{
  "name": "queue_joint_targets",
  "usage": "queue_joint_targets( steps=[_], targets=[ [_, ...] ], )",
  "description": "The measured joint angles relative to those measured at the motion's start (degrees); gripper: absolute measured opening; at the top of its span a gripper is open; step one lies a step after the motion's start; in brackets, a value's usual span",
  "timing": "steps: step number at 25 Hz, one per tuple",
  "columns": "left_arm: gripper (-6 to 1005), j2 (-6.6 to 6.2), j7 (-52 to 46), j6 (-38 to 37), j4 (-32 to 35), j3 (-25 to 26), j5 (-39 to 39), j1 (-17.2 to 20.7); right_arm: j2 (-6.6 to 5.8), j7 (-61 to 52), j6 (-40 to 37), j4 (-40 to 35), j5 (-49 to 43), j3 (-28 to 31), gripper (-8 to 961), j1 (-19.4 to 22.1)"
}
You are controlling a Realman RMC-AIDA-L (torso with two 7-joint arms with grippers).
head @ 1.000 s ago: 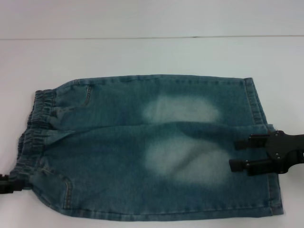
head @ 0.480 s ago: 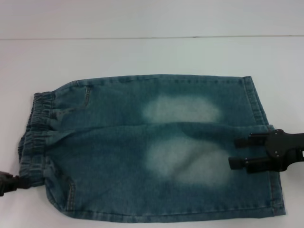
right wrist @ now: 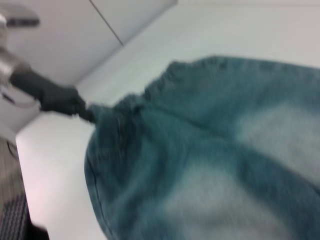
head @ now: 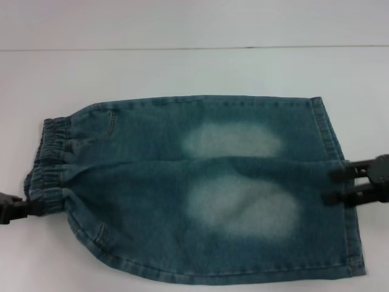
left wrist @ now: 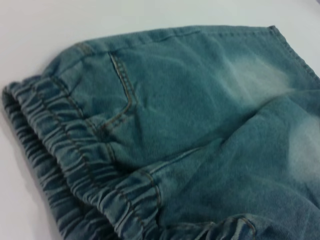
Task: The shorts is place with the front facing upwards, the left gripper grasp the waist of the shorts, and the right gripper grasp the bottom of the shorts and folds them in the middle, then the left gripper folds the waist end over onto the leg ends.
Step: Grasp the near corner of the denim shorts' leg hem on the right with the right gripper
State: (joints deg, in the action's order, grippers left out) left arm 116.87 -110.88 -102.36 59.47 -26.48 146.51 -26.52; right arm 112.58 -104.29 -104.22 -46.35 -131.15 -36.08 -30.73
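At waistband, left claw [right wrist: 82,111] pinching shorts [head: 200,182], right claw [head: 334,184] parted over hem.

shorts [left wrist: 200,125] on white table [left wrist: 30,30], gathered waistband [left wrist: 65,165] at left

white table [head: 182,70] | pale wall [head: 182,21] behind, meeting it at a thin dark seam
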Motion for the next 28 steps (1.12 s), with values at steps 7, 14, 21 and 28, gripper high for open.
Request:
queue_joint_targets(
  steps=[7, 14, 21, 28],
  targets=[
    [26, -0.07, -0.5, 0.6, -0.1, 0.0, 0.0, -1.0, -0.29, -1.7, -7.5, -3.6, -13.4, -0.1, 865, -2.9],
    [26, -0.06, -0.8, 1.1, -0.1, 0.0, 0.0, -1.6, 0.13, -2.6, -8.6, -3.6, -22.6, -0.9, 863, -5.4],
    [26, 0.11, -1.3, 1.4, -0.1, 0.0, 0.0, -1.7, 0.52, -4.9, -8.5, -3.3, -26.1, -5.2, 859, -6.5],
    [26, 0.23, -1.3, 1.5, -0.1, 0.0, 0.0, -1.7, 1.04, -6.5, -8.0, -2.4, -28.5, -7.5, 856, -7.6]
  ],
)
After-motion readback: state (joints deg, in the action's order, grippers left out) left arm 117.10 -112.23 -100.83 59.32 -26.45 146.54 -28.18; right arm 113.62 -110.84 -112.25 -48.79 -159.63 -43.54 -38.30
